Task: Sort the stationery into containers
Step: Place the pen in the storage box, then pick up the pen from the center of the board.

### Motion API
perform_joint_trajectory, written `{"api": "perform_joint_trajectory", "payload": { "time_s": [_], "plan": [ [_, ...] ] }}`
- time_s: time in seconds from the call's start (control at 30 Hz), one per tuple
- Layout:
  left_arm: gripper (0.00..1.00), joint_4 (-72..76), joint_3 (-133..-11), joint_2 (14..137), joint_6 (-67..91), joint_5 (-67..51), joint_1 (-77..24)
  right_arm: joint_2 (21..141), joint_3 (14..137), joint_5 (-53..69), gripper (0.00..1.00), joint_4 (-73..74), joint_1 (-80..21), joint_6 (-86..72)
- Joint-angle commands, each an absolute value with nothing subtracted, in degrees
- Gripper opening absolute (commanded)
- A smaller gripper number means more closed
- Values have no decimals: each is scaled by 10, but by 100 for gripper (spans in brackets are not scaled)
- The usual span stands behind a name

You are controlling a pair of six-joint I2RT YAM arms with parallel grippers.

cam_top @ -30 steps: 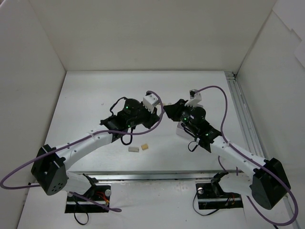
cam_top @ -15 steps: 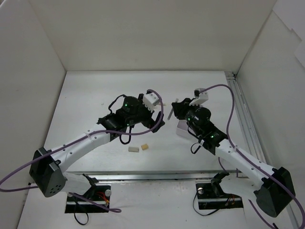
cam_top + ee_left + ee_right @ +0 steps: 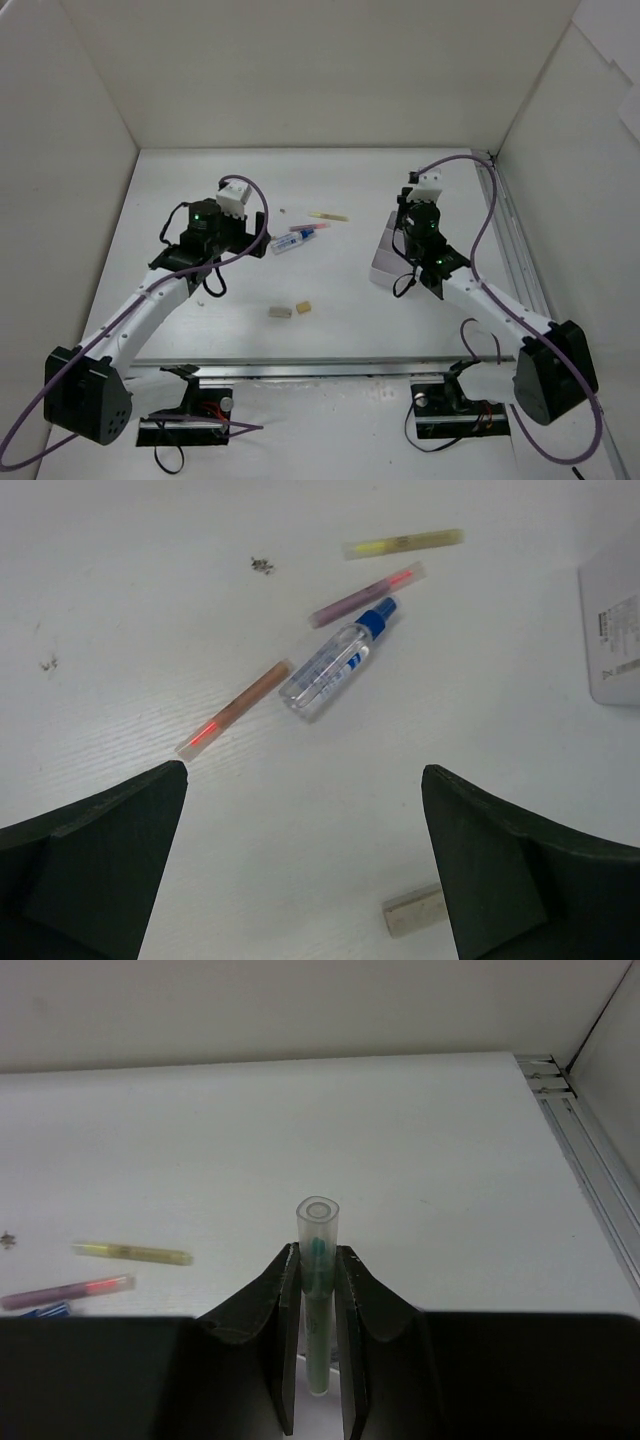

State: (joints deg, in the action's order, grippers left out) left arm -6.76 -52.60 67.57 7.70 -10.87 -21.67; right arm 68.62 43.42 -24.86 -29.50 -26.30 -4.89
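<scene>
a: top view. how are the arms set?

b: the left arm is seen reaching diagonally from its base towards mid-table. the left gripper (image 3: 255, 243) is held over the table (image 3: 330, 175), just left of the clear tube (image 3: 287, 243). the right arm is folded inward, with the right gripper (image 3: 405, 212) placed over the far end of the white box (image 3: 383, 265). two eraser blocks (image 3: 281, 312) are noted side by side nearer the bases, well apart from both grippers.

a: left wrist view?

b: the jaws are seen spread wide, with nothing between them. beyond them the tube is laid with its blue cap next to a purple-red pen (image 3: 365, 593). a yellow pen (image 3: 403, 543) is seen farther off, and a brown pen (image 3: 233, 708) just left of the tube. one eraser is glimpsed by the right finger, and a corner of the box at the right edge.

a: right wrist view?

b: the fingers (image 3: 285, 1290) are seen pinched tight on a clear-barrelled pen (image 3: 318, 1212) with a green core. it is held upright, its open end above the fingertips. whether its lower tip is inside a compartment cannot be told.
</scene>
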Motion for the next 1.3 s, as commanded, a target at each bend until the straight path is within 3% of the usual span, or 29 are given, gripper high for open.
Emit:
{"api": "perform_joint_trajectory", "payload": {
  "time_s": [0.0, 0.17, 0.47, 0.5, 0.63, 0.9, 0.97, 1.27],
  "plan": [
    [100, -44, -531, 658, 89, -131, -187, 737, 467, -255, 0, -392, -251, 12],
    [100, -25, -547, 685, 97, -167, -156, 820, 475, -243, 0, -449, -236, 23],
    [100, -43, -602, 778, 99, -217, -133, 839, 465, -246, 0, -482, -227, 3],
    [100, -42, -606, 783, 98, -221, -133, 836, 455, -243, 3, -482, -225, -16],
    [100, -56, -639, 823, 97, -233, -133, 799, 419, -228, 47, -482, -226, -50],
    [100, -105, -737, 905, 87, -276, -133, 651, 367, -158, 84, -474, -228, -68],
    [100, -128, -754, 922, 58, -275, -133, 617, 363, -121, 97, -454, -228, -70],
    [96, -173, -695, 926, 61, -200, -91, 585, 432, -27, 98, -268, -226, -76]
  ]
}}
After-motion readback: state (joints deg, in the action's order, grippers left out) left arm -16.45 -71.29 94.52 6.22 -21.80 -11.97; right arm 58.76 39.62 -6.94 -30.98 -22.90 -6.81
